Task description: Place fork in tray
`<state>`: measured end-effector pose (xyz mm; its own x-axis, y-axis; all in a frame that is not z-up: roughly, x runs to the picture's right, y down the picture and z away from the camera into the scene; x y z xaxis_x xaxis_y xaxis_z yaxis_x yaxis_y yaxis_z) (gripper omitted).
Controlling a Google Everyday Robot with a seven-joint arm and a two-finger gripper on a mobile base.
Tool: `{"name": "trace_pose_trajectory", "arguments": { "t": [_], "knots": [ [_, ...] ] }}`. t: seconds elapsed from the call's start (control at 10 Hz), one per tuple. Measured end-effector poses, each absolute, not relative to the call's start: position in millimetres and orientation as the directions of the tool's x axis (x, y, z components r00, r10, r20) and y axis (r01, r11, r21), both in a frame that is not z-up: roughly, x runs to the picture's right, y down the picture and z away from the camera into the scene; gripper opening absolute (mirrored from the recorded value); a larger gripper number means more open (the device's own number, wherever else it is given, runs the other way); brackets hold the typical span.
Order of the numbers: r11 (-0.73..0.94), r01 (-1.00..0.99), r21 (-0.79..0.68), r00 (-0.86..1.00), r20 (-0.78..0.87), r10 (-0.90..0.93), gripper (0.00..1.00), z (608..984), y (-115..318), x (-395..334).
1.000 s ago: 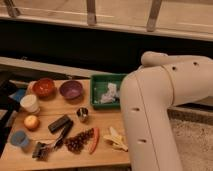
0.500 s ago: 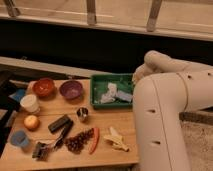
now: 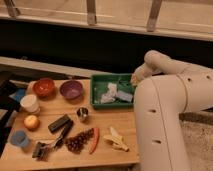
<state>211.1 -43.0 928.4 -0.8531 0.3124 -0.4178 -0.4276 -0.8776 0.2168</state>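
Your wooden table (image 3: 107, 120) stands before a dark low wall, with railing posts (image 3: 91, 11) above and speckled floor to its right. The green tray (image 3: 102, 76) sits at the far right corner with pale scraps in it; you cannot pick out a fork among them. The gripper (image 3: 133, 79) hangs at the tray's right rim, about half open and opening, and you cannot tell whether it holds anything. The purple bowl (image 3: 71, 89) sits just left of the tray.
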Motion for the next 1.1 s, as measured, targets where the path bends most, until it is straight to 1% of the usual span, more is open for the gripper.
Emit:
{"name": "trace_pose_trajectory", "arguments": {
  "t": [0.1, 0.4, 0.8, 1.1],
  "knots": [
    [-0.879, -0.428, 0.211, -0.846, -0.435, 0.308, 0.62, 927.8, -42.4, 210.8],
    [-0.884, -0.430, 0.183, -0.818, -0.494, 0.295, 0.62, 927.1, -41.9, 206.6],
    [-0.876, -0.465, 0.127, -0.736, -0.605, 0.303, 0.62, 926.0, -42.6, 174.9],
    [-0.854, -0.516, 0.065, -0.649, -0.680, 0.341, 0.62, 912.1, -40.1, 146.8]
  ]
}}
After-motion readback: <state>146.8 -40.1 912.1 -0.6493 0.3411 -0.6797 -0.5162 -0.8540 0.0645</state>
